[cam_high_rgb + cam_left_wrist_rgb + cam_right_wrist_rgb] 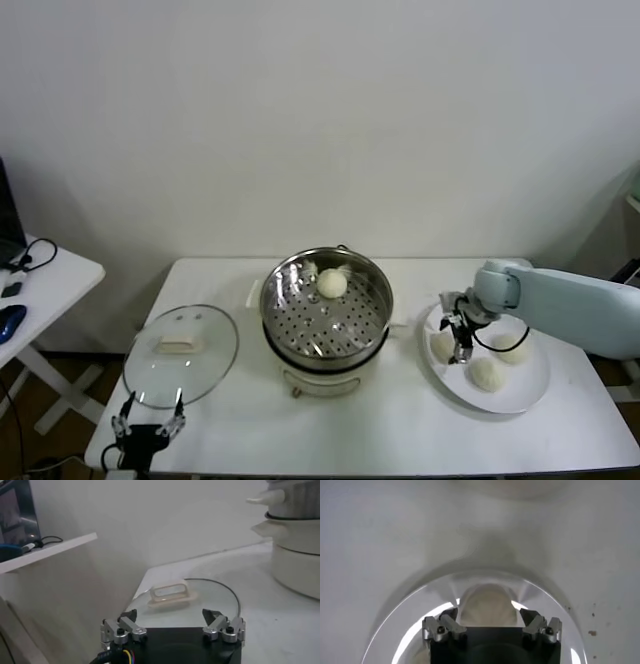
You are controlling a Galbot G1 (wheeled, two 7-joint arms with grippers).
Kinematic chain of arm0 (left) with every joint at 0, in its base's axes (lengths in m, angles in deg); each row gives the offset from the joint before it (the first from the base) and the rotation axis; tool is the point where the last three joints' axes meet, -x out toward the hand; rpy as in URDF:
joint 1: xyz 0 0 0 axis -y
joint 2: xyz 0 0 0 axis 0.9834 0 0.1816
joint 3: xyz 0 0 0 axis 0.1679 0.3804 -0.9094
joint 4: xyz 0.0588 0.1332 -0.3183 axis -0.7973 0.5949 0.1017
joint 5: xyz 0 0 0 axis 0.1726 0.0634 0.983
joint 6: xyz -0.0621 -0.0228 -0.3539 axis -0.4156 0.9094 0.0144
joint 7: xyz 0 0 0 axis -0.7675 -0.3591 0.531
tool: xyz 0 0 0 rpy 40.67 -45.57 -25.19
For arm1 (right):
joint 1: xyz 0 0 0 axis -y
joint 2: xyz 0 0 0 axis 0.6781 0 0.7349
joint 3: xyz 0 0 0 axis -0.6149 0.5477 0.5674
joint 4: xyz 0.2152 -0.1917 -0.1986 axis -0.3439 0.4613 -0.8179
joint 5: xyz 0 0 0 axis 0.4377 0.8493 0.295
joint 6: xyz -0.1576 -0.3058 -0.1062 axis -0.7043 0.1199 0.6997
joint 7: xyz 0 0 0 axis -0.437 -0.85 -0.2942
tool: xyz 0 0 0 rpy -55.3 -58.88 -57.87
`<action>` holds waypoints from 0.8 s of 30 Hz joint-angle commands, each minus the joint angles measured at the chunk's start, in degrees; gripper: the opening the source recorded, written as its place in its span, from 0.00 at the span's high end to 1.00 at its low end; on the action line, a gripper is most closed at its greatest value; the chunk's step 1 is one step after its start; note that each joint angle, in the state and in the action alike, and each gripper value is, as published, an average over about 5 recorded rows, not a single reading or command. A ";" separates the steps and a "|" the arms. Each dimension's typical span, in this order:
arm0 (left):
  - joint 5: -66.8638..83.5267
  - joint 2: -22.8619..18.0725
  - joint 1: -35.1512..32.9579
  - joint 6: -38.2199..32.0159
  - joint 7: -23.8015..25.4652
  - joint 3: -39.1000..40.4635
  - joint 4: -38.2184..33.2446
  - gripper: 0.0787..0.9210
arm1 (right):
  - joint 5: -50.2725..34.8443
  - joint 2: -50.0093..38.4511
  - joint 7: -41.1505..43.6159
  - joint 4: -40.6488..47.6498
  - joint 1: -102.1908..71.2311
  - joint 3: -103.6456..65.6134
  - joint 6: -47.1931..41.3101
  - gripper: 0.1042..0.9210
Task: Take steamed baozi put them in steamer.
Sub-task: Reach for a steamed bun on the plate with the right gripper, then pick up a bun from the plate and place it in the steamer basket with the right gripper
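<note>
table (400, 430): white top carrying everything; a slip here sends a bun rolling toward the near edge.
steamer (326, 312): shiny steel pot on a white base at mid-table, perforated tray showing, one steamed baozi (332, 283) already resting at its far side. risk: a carried bun clips the raised rim on the way over, since the rim stands above the plate.
glass lid (181, 352): lies flat to the robot's left of the steamer, well apart from the work.
plate (520, 398): flat, white, on the right side of the table; three buns left on it. risk: a sideways push slides a smooth bun across the glaze instead of gripping it.
right gripper (461, 338): lowered over the plate's near-left bun (487, 605), fingers spread wide on either side of it, not visibly pressing. risk: closing too high squeezes the dome and pops the bun out; closing too hard dents soft dough.
other two buns (487, 373): just beside the target; the far one is partly behind the arm. risk: a fingertip nudges a neighbour off the plate.
left gripper (147, 425): parked at the near-left table edge by the lid, fingers spread, holding nothing.
</note>
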 commanded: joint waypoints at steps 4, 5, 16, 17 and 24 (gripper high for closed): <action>0.03 -0.06 0.16 -0.05 0.01 0.00 0.28 0.12 | 2.07 0.26 -0.04 0.59 -1.00 -0.74 -0.09 0.16; 0.03 -0.06 0.21 -0.05 0.01 0.02 0.33 0.12 | 2.18 0.24 0.00 0.61 -0.98 -0.76 -0.07 0.16; 0.16 -0.02 0.47 -0.01 -0.01 -0.11 0.28 0.12 | 1.73 -0.44 1.32 -0.74 1.54 0.05 0.20 0.29; 0.18 -0.02 0.46 -0.01 -0.01 -0.16 0.26 0.12 | 1.43 -0.76 1.44 -1.33 2.36 0.49 0.22 0.30; 0.12 -0.01 0.40 0.17 0.01 -0.02 -0.40 0.12 | -6.02 -1.68 3.99 -8.80 22.28 13.53 1.92 0.33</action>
